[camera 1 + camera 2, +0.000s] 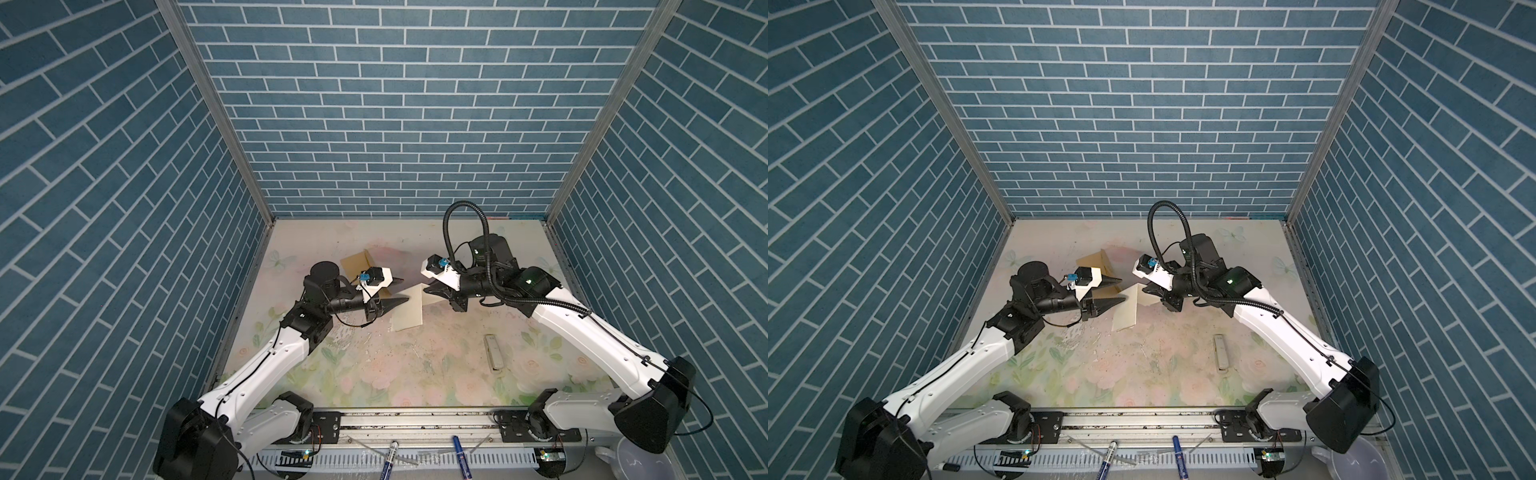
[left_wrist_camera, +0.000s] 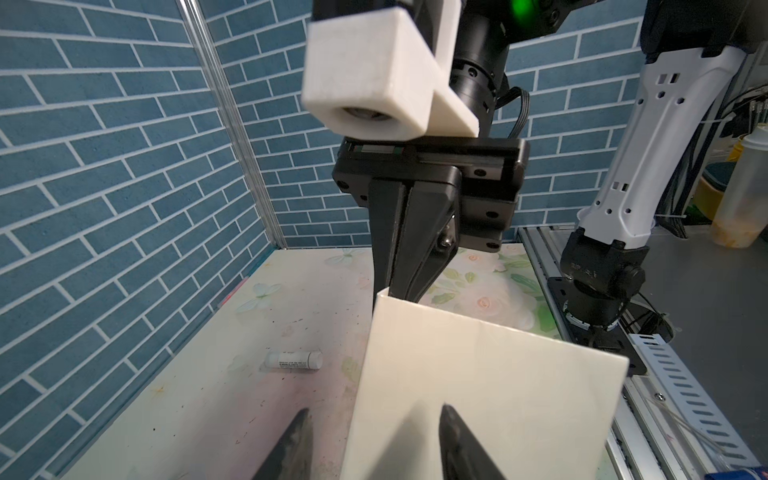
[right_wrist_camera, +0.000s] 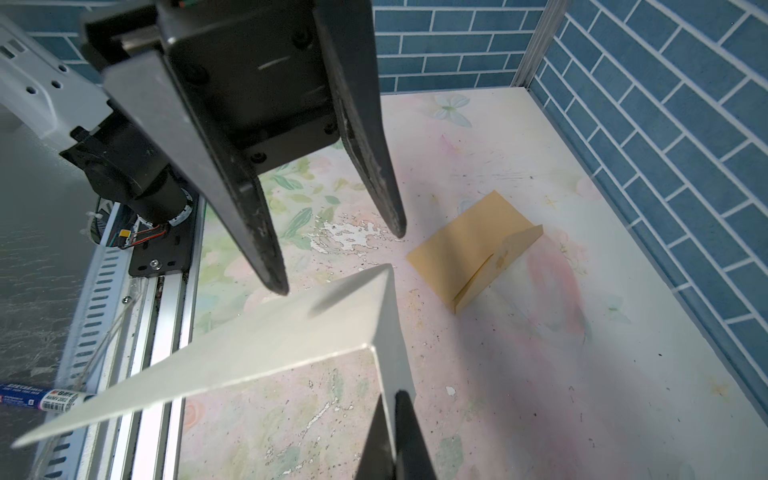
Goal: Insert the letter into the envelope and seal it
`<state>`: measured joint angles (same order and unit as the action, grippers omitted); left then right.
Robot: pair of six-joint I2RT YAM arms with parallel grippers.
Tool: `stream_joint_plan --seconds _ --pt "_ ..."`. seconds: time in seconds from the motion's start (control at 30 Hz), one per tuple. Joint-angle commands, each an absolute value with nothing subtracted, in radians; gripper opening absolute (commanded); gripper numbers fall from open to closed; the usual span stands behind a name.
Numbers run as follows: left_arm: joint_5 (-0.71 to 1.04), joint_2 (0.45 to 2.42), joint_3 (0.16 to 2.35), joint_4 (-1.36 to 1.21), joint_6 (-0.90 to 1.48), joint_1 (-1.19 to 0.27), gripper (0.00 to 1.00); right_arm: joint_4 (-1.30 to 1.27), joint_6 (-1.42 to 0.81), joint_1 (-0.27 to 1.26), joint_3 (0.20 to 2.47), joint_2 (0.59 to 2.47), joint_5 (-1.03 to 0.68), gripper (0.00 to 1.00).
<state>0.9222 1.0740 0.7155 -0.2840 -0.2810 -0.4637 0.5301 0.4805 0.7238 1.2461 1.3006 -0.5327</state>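
While the right gripper [image 3: 395,415] is pinching the letter [image 1: 409,311], the left gripper [image 1: 406,289] is gaping around it. The corner-only hold is risking slippage.

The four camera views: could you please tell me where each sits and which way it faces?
Both top views: high above the front rail, looking down toward the back wall; left arm and right arm show.
Left wrist: on the left arm, facing the right gripper, shut on the letter; own open jaws show.
Right wrist: on the right arm, facing the left gripper and the envelope; own shut jaws show.
Shared: both wrist views show the letter, from opposite sides.
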Motion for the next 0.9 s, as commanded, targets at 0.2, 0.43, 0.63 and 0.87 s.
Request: stream_joint_plan --seconds 0.2,0.43,0.63,0.87 --pt "0.947 1.098 0.747 -0.310 -0.279 -0.481 0.45 0.523 0.507 0.757 1.270 1.321 -0.591 0.00" --pt "0.957 1.112 0.750 -0.309 -0.279 -0.487 0.37 0.524 0.507 0.776 1.284 1.331 -0.589 0.00" --pt "0.969 1.118 0.750 -0.316 -0.279 -0.488 0.30 0.526 0.511 0.780 1.287 1.333 -0.588 0.00" --pt "0.988 1.128 0.750 -0.319 -0.278 -0.489 0.23 0.526 0.514 0.783 1.290 1.331 -0.584 0.00"
